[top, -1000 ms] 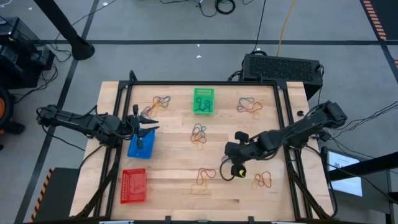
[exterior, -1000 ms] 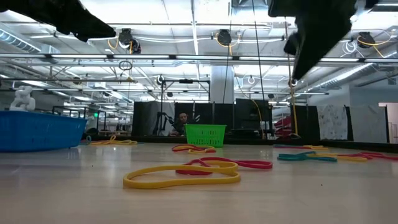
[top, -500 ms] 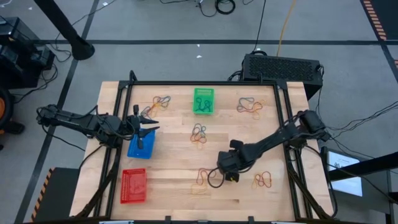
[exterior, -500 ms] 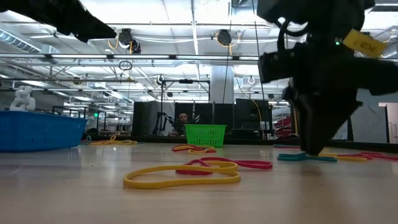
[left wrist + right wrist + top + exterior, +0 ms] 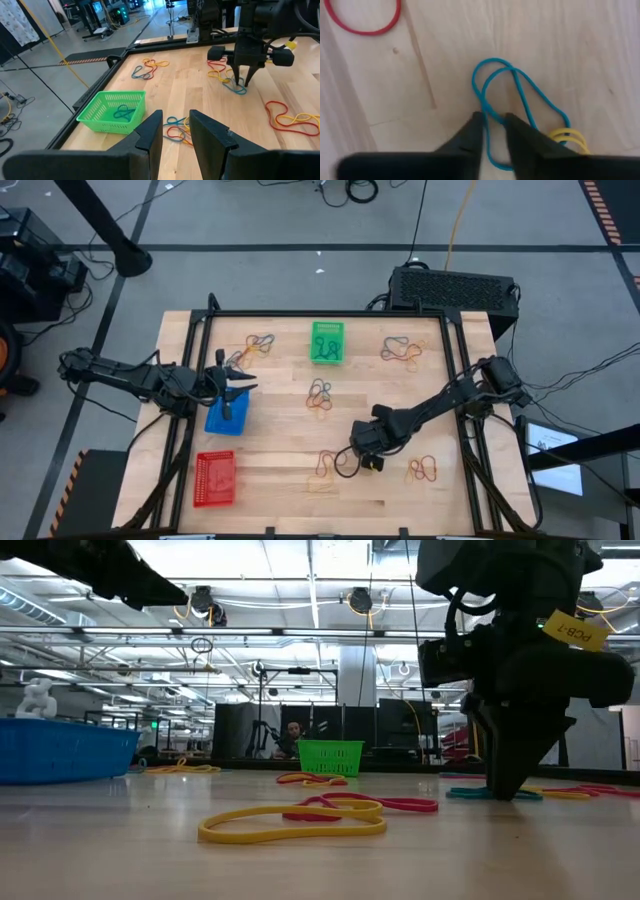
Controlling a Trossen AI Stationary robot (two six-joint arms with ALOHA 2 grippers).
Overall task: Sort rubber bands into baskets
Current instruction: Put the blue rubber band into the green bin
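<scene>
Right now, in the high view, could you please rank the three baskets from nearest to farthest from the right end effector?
From the right end effector, low near the table's front edge:
1. Green basket, at the back, centre.
2. Blue basket, left side, under the left end effector.
3. Red basket, front left corner.
Green is clearly nearer than blue.
</scene>
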